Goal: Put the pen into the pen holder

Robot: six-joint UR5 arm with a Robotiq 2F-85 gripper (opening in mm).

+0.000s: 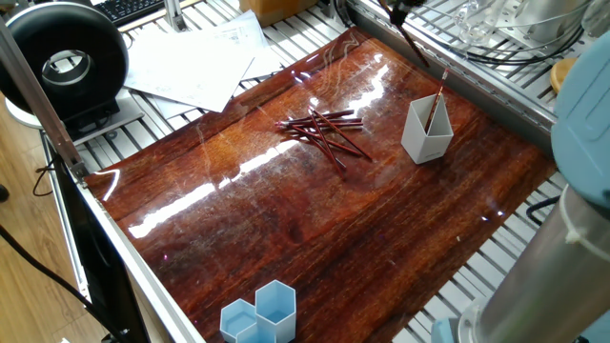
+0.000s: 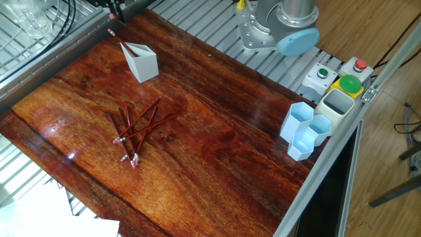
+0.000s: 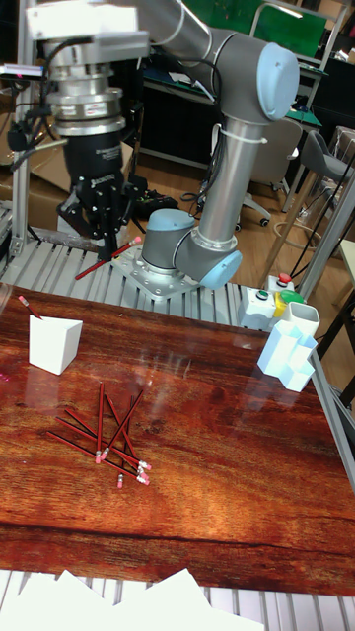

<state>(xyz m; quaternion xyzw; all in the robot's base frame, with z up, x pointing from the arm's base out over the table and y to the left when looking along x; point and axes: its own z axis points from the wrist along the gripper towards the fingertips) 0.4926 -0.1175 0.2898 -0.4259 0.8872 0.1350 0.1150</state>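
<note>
My gripper [image 3: 102, 235] hangs high above the table's back edge, shut on a red pen [image 3: 104, 258] that slants down to the left with its pink eraser up. In the other fixed view only the tips of the gripper [image 2: 116, 6] show at the top edge. The white pen holder [image 3: 54, 345] [image 2: 141, 62] [image 1: 426, 133] stands below and to the left of the gripper, with one pen [image 3: 28, 306] leaning inside it. A pile of several red pens [image 3: 110, 439] [image 2: 135, 131] [image 1: 324, 129] lies on the wooden table.
Light blue hexagonal cups [image 2: 306, 131] [image 3: 286, 360] stand at the table's edge beside a white box [image 2: 335, 105] and a button box [image 2: 342, 76]. The robot base [image 2: 276, 26] sits behind the table. Loose papers [image 1: 191, 57] lie off the wood.
</note>
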